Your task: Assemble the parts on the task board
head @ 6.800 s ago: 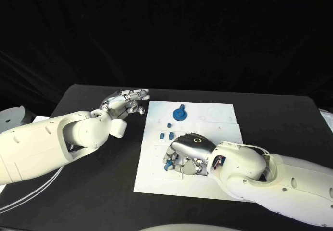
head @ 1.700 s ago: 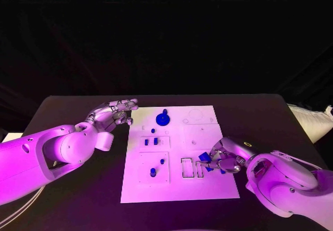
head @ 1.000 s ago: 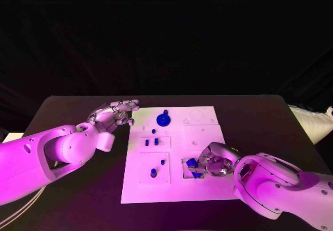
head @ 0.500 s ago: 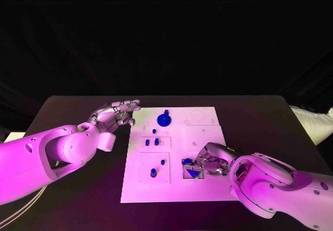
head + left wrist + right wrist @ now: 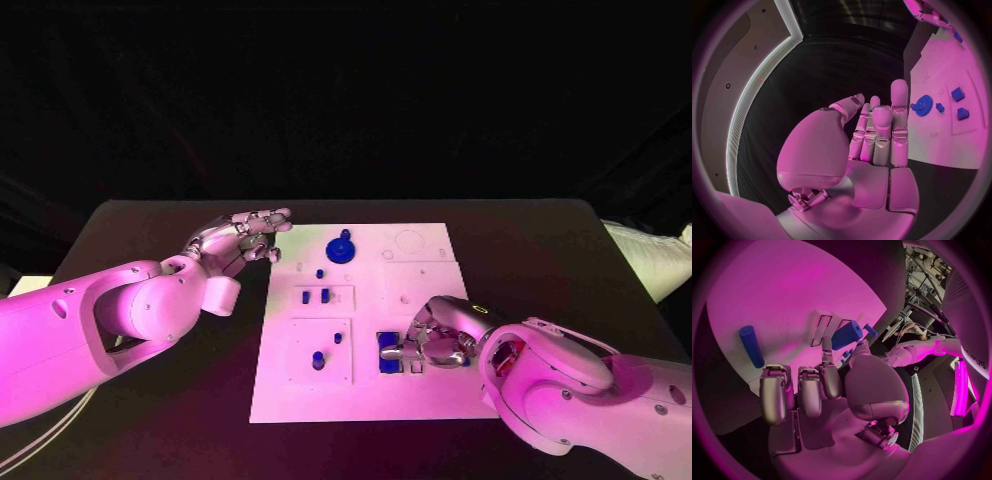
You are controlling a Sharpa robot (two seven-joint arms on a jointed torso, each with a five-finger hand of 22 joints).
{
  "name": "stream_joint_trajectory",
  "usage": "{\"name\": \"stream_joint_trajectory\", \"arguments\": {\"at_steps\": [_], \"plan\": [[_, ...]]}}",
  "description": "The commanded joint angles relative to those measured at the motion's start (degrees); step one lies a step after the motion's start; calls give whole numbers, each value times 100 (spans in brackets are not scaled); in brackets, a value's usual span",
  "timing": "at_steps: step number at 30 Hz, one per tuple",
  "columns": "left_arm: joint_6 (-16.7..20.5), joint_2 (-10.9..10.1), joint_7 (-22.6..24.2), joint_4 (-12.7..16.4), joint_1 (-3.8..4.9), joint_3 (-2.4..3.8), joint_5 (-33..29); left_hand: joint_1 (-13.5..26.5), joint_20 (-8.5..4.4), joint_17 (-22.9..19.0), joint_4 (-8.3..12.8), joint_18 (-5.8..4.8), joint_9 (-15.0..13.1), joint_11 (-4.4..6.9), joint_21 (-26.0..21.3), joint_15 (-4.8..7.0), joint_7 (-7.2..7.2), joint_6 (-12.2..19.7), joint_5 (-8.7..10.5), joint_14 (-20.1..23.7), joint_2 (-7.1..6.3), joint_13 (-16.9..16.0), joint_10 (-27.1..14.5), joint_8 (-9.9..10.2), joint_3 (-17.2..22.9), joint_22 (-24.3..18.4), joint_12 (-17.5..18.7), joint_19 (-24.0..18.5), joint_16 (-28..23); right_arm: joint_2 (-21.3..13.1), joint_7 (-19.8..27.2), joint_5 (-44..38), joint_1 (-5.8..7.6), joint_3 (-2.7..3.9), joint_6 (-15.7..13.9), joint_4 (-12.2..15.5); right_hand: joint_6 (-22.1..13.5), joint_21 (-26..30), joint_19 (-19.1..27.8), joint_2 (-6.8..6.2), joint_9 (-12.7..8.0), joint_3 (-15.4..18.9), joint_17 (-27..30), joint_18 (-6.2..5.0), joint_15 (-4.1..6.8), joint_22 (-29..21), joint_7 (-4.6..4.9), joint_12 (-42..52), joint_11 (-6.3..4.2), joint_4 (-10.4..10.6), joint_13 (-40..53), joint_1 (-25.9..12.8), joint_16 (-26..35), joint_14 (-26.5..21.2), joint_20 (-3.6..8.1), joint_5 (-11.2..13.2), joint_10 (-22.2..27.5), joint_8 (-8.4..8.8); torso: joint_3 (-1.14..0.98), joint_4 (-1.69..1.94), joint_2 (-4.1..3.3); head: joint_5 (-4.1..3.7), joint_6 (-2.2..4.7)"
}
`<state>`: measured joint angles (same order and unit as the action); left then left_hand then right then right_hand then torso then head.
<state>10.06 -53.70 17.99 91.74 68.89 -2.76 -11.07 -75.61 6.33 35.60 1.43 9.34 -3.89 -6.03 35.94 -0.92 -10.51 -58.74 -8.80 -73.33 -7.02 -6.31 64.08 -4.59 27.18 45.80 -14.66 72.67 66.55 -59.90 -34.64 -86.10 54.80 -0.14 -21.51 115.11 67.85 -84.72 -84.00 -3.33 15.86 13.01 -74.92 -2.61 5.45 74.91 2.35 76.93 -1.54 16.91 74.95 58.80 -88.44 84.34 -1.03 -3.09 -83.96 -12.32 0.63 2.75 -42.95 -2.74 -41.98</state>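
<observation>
Starting with the board [image 5: 378, 405]: white plate flat on the black table [image 5: 144, 225], stiff, not something to lift; work happens on top of it. Shallow outlined recesses and slots mark where pieces go.

Left hand [image 5: 242, 232] hangs over the table just beside the board's far left corner, fingers straight and pressed close together in the left wrist view [image 5: 879, 131], holding nothing, touching nothing.

Right hand [image 5: 444, 338] sits low over the board's near right part, fingers curled over the narrow slots. It pinches a blue block [image 5: 846, 335] between thumb and fingertip, the block lying level in its outlined recess. Whether it is already fully seated, I cannot tell.

Block, by judgement: small hard plastic, light, smooth and likely slippery; little risk of breaking, more risk of twisting in the pinch. Best taken by its long flat sides, leaving the underside free to enter.

Blue gear [image 5: 342, 246] lies at the board's far end, well apart from the right hand. Blue peg [image 5: 751, 345] lies flat on the board near the right fingers. Smaller blue pieces [image 5: 315, 296] stand in the middle recess.
</observation>
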Motion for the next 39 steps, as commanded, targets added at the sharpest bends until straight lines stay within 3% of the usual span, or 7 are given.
{"name": "stream_joint_trajectory", "arguments": {"at_steps": [1,6,12,19,27,34,39], "plan": [[-108,1,21,15,2,3,21,29,7,-6,-9,108,1,16,-24,8,1,49,28,37,44,-9,-43,-21,-35,-8,-20,-18,-27,-22,-16,-391,-8,-2,20,50,-27,13,-308,-49,17,-67,-1216,78,-5,795,23,3,-17,-1,665,-38,8,509,36,16,-213,30,-7,-4,0,-1,4],[-120,-3,15,10,1,2,21,37,9,-31,-9,108,2,13,-29,6,-2,57,29,49,40,-10,-57,-22,-44,-11,-31,-19,-35,-93,53,-379,-9,2,-74,174,9,-39,-339,52,99,-334,-1277,95,4,866,8,78,-31,-106,737,495,-27,522,41,-72,-255,25,-5,3,-2,-1,-1],[-122,-8,14,9,1,2,21,37,9,-31,-9,108,2,13,-29,6,-2,57,29,49,40,-10,-57,-22,-44,-11,-31,-19,-35,-101,69,-400,-9,5,-21,201,20,-63,-352,40,169,-463,-1302,103,8,901,5,88,-36,-371,767,1161,-41,527,46,-37,-269,29,2,-7,-1,-4,-3],[-128,1,12,11,1,2,21,37,9,-31,-9,108,2,13,-29,6,-2,57,29,49,40,-10,-57,-22,-44,-11,-31,-19,-35,38,39,-501,-9,5,133,54,53,-67,-354,161,228,-545,-1300,105,15,908,-3,103,-44,-529,790,1458,-40,526,51,-17,-286,18,9,12,2,-33,-8],[-121,-14,10,16,1,2,21,37,9,-31,-9,108,2,13,-29,6,-2,57,29,49,40,-10,-57,-22,-44,-11,-31,-19,-35,78,40,-561,-12,4,200,-4,54,-73,-358,174,252,-573,-1304,107,18,918,-7,101,-49,-614,796,1578,-43,527,54,-6,-290,20,9,-1,1,-28,-16],[-121,-24,12,19,1,2,21,37,9,-31,-9,108,2,13,-29,6,-2,57,29,49,40,-10,-57,-22,-44,-11,-31,-19,-35,-88,227,-487,-18,5,-278,107,37,-68,-355,141,262,-544,-1299,106,14,912,7,103,-39,-605,802,1542,-40,526,53,-35,-291,33,-1,3,3,-32,-6],[-121,-28,12,19,1,2,21,37,9,-31,-9,108,2,13,-29,6,-2,57,29,49,40,-10,-57,-22,-44,-11,-31,-19,-35,-430,645,24,10,14,-635,253,-238,-41,-340,164,203,-545,-1284,99,-47,882,110,37,43,-534,781,1488,-31,523,14,-232,-266,238,6,-1,12,-64,5]]}}
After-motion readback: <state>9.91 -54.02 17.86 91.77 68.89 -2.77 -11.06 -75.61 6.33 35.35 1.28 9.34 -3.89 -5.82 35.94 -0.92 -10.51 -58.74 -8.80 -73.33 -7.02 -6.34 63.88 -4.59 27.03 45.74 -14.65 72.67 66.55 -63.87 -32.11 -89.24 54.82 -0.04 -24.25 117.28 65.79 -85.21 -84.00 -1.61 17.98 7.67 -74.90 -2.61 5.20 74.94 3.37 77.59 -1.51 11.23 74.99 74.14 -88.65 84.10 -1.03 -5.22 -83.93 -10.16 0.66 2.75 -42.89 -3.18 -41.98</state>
